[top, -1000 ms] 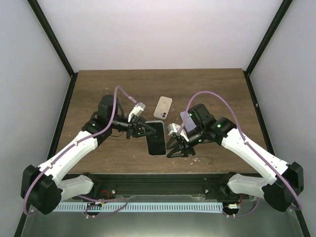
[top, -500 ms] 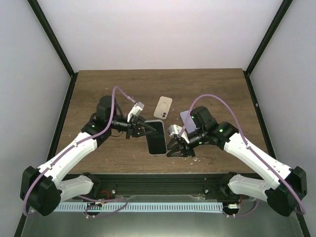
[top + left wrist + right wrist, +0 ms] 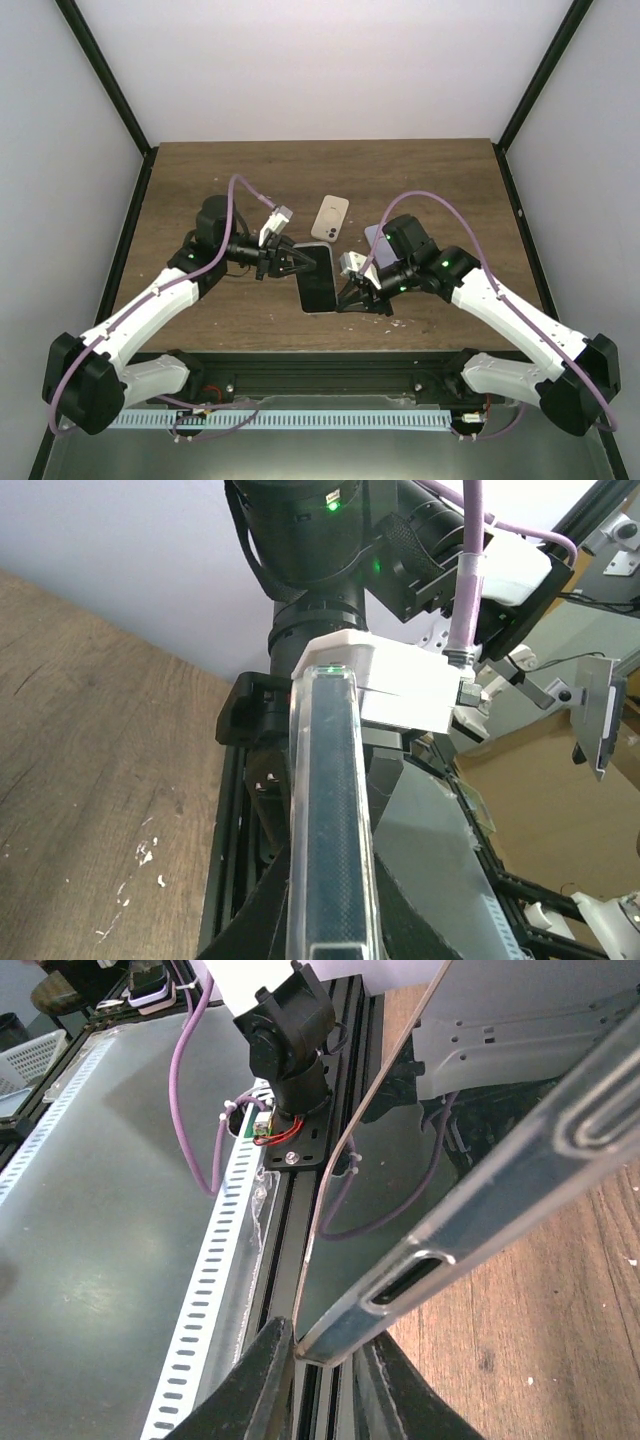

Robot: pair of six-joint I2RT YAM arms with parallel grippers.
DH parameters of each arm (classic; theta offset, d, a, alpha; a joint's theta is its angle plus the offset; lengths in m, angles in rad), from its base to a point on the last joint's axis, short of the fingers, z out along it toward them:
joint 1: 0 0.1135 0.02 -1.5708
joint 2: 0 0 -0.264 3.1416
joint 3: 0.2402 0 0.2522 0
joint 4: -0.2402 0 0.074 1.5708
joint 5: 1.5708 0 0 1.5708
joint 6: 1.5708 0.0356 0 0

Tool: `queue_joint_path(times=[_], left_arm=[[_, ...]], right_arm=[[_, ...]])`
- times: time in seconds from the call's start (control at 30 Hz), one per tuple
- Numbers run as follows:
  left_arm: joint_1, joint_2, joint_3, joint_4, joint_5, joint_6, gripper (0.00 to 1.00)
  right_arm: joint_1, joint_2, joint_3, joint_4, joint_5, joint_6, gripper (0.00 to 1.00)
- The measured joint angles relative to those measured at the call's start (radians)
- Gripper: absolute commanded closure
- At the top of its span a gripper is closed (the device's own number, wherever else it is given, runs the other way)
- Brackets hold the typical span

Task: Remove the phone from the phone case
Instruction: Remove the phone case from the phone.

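Observation:
The dark-screened phone in its clear case (image 3: 316, 278) is held well above the table between both arms. My left gripper (image 3: 296, 263) is shut on the case's upper left edge. In the left wrist view the cased phone (image 3: 330, 810) stands edge-on between the dark fingers (image 3: 250, 920) of that gripper (image 3: 335, 905). My right gripper (image 3: 344, 299) is shut on the case's lower right corner. The right wrist view shows the clear corner with its port cutout (image 3: 410, 1280) pinched in that gripper (image 3: 325, 1345). Whether the phone has lifted from the case there I cannot tell.
A white phone-shaped object (image 3: 330, 217) lies on the wooden table (image 3: 440, 180) behind the held phone. A lilac flat object (image 3: 374, 235) lies partly under the right arm. White flecks dot the table near its front edge, by the black frame rail (image 3: 320, 365).
My right gripper has shifted slightly left, onto the case's lower right corner. The phone has shifted slightly with it. The left gripper keeps its hold.

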Motion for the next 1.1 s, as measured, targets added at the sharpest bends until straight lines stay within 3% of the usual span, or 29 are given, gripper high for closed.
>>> queue_joint_path(times=[1.1], left_arm=[[0.011,0.095,-0.015,0.132,0.058,-0.057,1.00]], right_arm=[[0.024,0.009,0.009,-0.026,0.167,-0.140,0.89]])
